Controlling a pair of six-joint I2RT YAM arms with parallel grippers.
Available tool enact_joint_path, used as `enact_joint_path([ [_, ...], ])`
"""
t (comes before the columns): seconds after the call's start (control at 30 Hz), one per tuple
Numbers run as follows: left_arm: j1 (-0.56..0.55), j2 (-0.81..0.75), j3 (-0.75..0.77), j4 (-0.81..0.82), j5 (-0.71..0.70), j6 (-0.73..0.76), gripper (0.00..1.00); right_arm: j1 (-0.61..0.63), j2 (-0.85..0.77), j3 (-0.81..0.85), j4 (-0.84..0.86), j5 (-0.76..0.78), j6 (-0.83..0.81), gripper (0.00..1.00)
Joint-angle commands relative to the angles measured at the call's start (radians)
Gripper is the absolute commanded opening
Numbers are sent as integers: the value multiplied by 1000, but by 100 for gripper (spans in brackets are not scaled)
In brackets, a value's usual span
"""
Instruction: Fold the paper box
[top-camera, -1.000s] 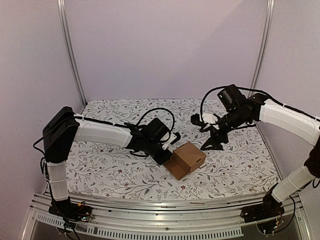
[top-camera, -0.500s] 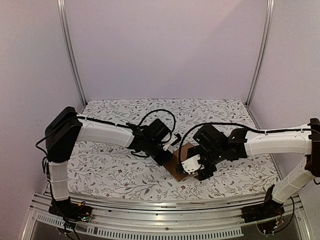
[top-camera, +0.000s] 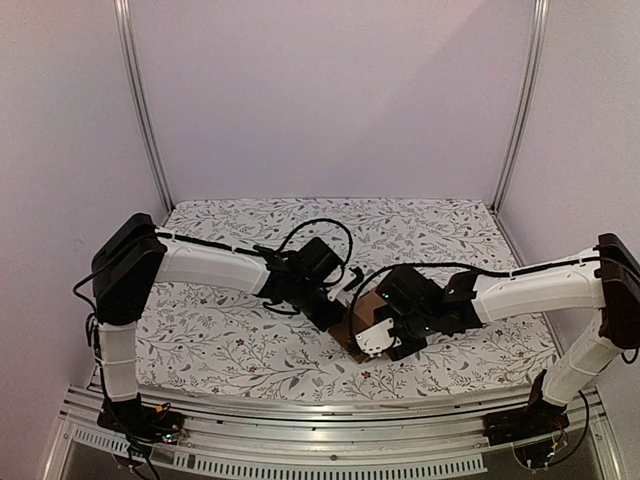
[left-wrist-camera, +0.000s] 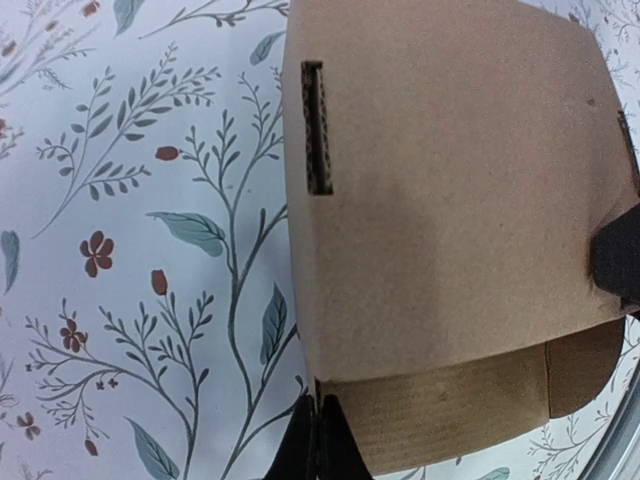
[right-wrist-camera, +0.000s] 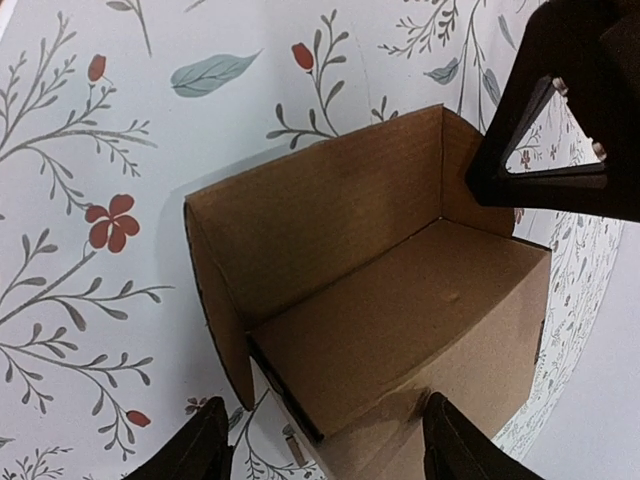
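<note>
The paper box (top-camera: 358, 312) is a small brown carton lying at the table's middle, partly hidden under both grippers. My left gripper (top-camera: 338, 312) is at its left edge. In the left wrist view its fingers (left-wrist-camera: 320, 445) are closed together at the box's (left-wrist-camera: 450, 200) lower left corner, with a thin wall edge running between them. My right gripper (top-camera: 385, 338) hovers over the box from the right. In the right wrist view it (right-wrist-camera: 325, 445) is open, with its fingers on either side of the box's open inside (right-wrist-camera: 390, 300). The left gripper's finger (right-wrist-camera: 545, 120) shows at the far wall.
A narrow slit (left-wrist-camera: 317, 130) is cut in the box's top panel. The floral tablecloth (top-camera: 220, 340) covers the table. Metal posts (top-camera: 140, 100) and purple walls enclose the back and sides. A metal rail (top-camera: 320, 425) runs along the near edge.
My right arm has swung down from the back right to the box and now sits over its open side. The left gripper has stayed at the box's left edge.
</note>
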Motion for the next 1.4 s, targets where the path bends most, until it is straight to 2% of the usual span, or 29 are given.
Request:
enact_joint_path([
  [0.0,6,18,17,-19,15,3,0,8,29,-1,20,19,20,62],
  [0.33,6,25,23,-17,28,-2,0,10,80,62,-39,10,108,46],
  [0.63,4,30,25,-15,39,-8,0,11,120,100,-65,4,171,47],
  [1.07,4,31,34,-28,40,-13,0,10,178,148,-128,24,241,38],
  [1.37,4,31,41,-37,39,-13,0,9,192,206,-191,0,295,43],
])
